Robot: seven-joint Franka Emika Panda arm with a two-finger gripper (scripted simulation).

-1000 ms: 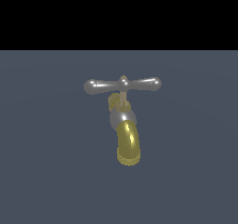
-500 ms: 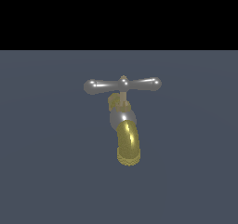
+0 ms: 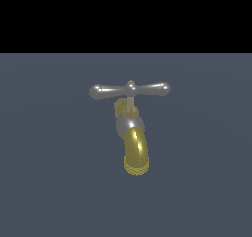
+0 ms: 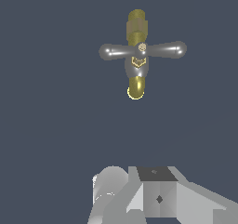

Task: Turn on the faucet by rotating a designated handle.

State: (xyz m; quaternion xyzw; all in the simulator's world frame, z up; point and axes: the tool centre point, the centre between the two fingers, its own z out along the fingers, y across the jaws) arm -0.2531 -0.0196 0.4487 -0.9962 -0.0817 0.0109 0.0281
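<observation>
Nothing has moved: the faucet stands alone, its handle lying nine-to-three. The gripper's body shows only in the wrist view; finger state cannot be told.

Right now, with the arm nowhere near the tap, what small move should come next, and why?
Probably bring the wrist in toward one bulbous end of the slim silver-grey crossbar handle. In the exterior view the small faucet with the curved brass spout stands alone, no arm beside it. In the wrist view the handle is well clear of the grey pincer body, whose fingertips are hidden.
</observation>
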